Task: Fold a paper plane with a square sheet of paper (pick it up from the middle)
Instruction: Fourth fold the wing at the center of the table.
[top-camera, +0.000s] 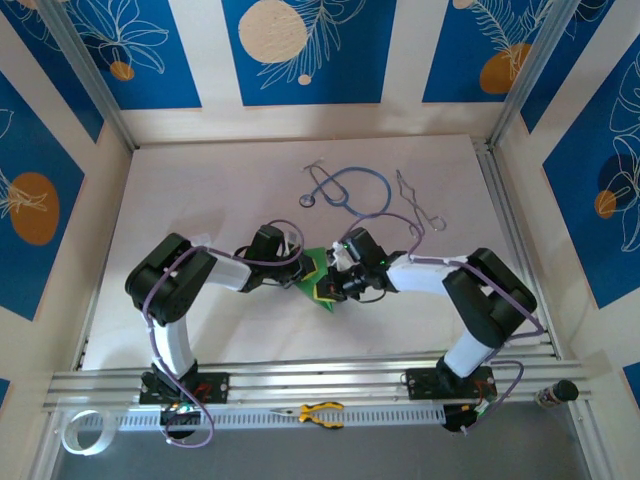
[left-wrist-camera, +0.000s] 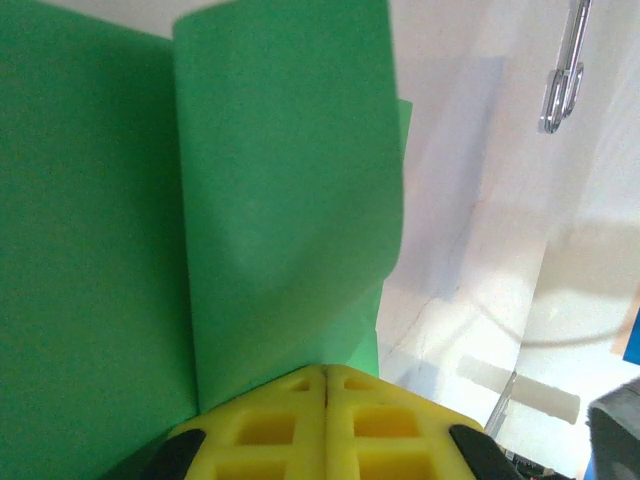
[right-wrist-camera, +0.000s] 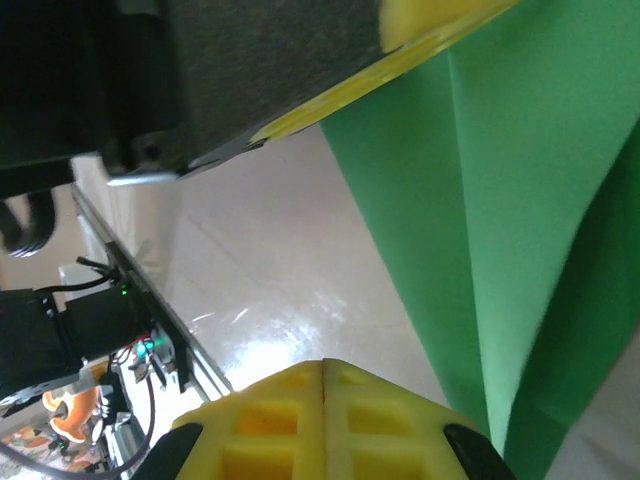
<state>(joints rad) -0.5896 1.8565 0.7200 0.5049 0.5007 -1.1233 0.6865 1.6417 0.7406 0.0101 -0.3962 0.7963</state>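
The square sheet of paper (top-camera: 316, 268) is bright green and partly folded, and it sits between my two grippers at the middle of the white table. In the left wrist view the paper (left-wrist-camera: 280, 200) stands up as a curled flap right at the tips of my left gripper (left-wrist-camera: 325, 372), whose yellow jaws are pressed together on its lower edge. My right gripper (right-wrist-camera: 323, 365) is shut with bare table beyond its tips, and the paper (right-wrist-camera: 500, 200) hangs just to its right. From above, the left gripper (top-camera: 300, 272) and right gripper (top-camera: 335, 288) almost touch.
A blue stethoscope (top-camera: 350, 190) and a pair of metal forceps (top-camera: 415, 205) lie behind the grippers. Yellow-handled pliers (top-camera: 320, 412) and a white tape roll (top-camera: 82, 432) rest on the near rail. Patterned walls enclose the table on three sides.
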